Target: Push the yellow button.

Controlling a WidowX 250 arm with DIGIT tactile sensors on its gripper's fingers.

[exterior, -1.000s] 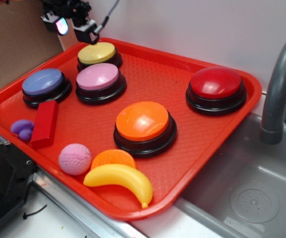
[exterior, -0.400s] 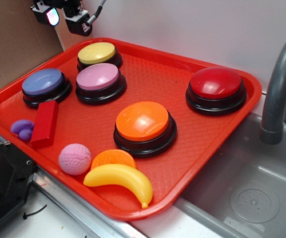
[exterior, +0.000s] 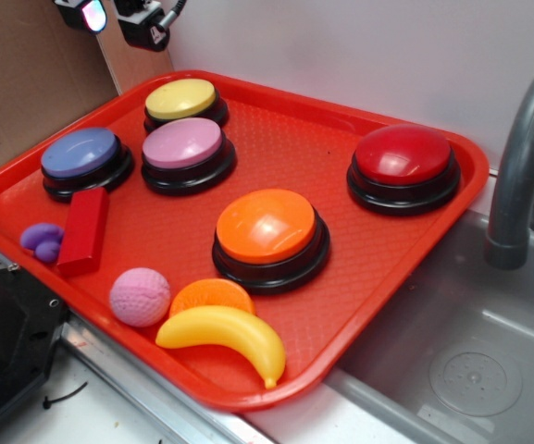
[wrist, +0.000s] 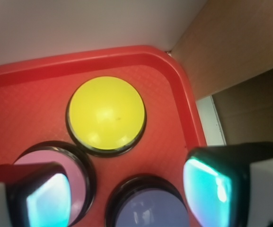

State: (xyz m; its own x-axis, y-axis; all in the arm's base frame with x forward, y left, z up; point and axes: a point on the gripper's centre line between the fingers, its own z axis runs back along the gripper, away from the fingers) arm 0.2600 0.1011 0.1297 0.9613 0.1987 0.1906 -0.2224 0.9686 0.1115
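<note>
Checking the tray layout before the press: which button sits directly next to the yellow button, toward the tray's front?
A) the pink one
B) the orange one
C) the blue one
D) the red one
A: the pink button sits right in front of the yellow button, their black bases nearly touching.

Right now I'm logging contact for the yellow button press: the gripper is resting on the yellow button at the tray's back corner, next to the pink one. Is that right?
Not quite. The gripper is not resting on the yellow button; it hangs above it, clear of the dome, as the exterior view shows. The rest holds: the button sits at the back corner of the tray, next to the pink button.
</note>
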